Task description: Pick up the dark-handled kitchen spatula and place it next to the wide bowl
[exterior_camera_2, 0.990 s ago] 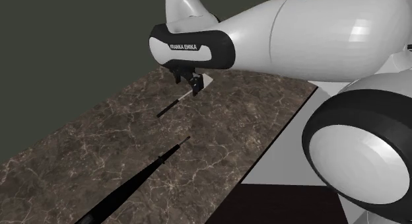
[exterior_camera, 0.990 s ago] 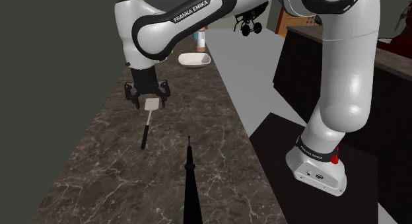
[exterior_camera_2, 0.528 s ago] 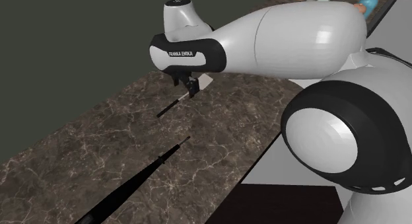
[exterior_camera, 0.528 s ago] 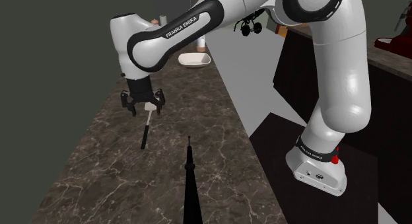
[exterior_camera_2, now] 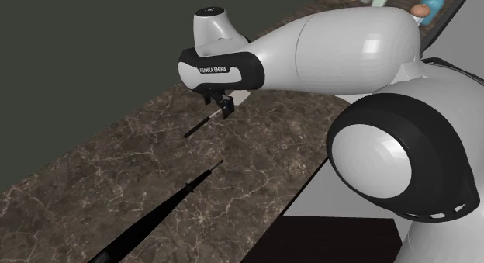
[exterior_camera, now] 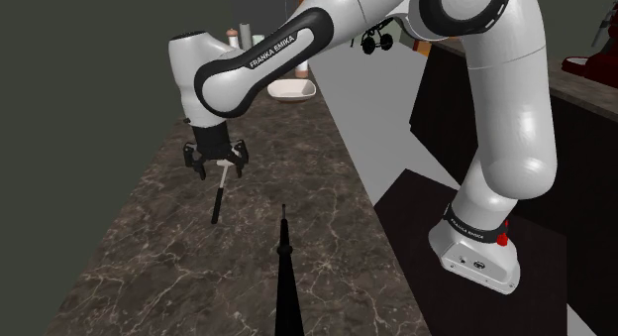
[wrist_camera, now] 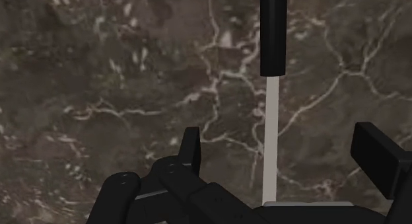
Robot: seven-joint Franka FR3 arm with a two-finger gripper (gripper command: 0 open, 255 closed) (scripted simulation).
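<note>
The hand (wrist_camera: 282,142) hangs low over the dark marbled counter (exterior_camera: 168,255) with its fingers (wrist_camera: 191,147) spread. They straddle the pale neck of the spatula (wrist_camera: 273,37), which lies flat on the counter with its dark handle pointing away from the hand. Neither finger appears to touch it.

The main risk is the grip point. The neck is thin and sits close to the blade, so the long handle would probably act as a lever and make the spatula swing or droop once lifted. The neck lies a little nearer one finger, so closing may nudge it sideways first. Descending too far would jam the fingertips into the counter.

The white wide bowl (exterior_camera: 291,89) stands well apart, far along the counter, so a loose hold could slip on the way. A long black pointed utensil (exterior_camera: 287,275) lies near the handle's end and could be knocked.
</note>
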